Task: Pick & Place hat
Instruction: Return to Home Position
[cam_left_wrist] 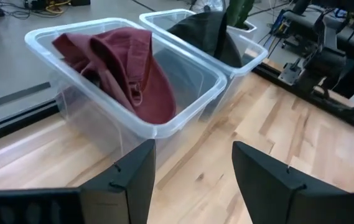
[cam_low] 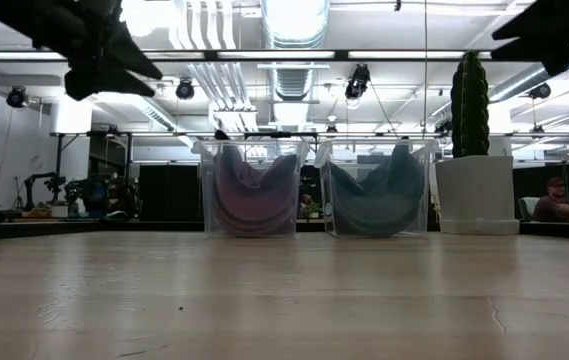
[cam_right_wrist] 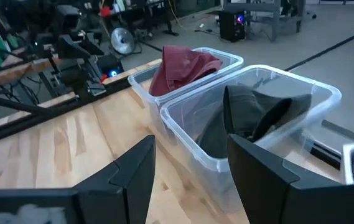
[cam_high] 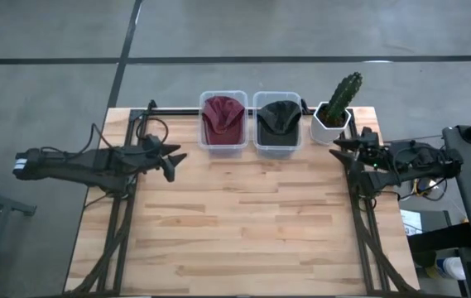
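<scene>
Lying lengthwise, L bin (cam_high: 203, 124); red cap (cam_high: 223, 116)

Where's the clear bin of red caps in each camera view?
High view: red-cap bin at the table's top edge, left of centre.
Low view: left of centre.
Left wrist view: nearest, before the black-cap bin.
Right wrist view: beyond the black-cap bin.
Shared landmark: that black-cap bin, always adjoining.

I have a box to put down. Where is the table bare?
The table is bare from the red-cap bin and black-cap bin forward to the near edge, between the left gripper and right gripper, both open at the sides. Crowded along the back: bins and cactus pot stand in a row.
</scene>
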